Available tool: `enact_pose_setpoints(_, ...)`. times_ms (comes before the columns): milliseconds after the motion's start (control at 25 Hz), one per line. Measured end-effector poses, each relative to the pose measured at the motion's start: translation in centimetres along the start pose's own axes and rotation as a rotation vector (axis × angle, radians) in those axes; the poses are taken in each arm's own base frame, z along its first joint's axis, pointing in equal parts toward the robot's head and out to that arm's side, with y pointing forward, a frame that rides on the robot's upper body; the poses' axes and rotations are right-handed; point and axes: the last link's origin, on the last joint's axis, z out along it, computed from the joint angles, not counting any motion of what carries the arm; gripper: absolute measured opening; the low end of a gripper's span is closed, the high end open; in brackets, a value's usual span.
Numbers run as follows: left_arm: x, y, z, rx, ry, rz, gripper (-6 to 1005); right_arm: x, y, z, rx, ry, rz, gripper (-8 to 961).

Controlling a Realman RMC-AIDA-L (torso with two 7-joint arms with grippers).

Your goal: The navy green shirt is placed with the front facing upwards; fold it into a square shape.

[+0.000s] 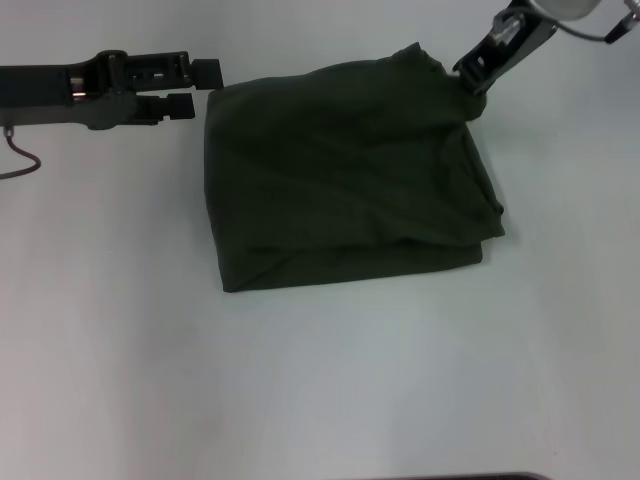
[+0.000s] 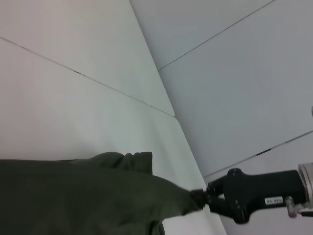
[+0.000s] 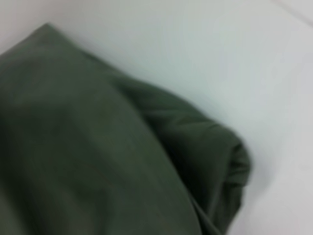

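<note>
Two grippers flank my work: the left gripper (image 1: 205, 88) hangs released just beside the shirt (image 1: 345, 170). That shirt lies mid-table (image 1: 330, 390), a dark olive near-square, slightly wider than deep, no lettering showing. My right gripper (image 1: 468, 82) pinches its far right corner.

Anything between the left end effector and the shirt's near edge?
Nothing: in the head view only a narrow strip of bare table separates the left end effector from the shirt.
</note>
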Motion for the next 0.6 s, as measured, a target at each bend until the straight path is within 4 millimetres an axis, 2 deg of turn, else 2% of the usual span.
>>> enact_pose_setpoints(200,0.0,0.1,0.1,-0.002,0.001,0.001,876,-0.5,-0.9,0.0,0.043,-0.049,0.024,33)
enact_pose_setpoints(600,-0.1,-0.1,0.2,-0.001,0.003,-0.005,876,-2.0,-1.3,0.5,0.084,-0.164,0.028,34)
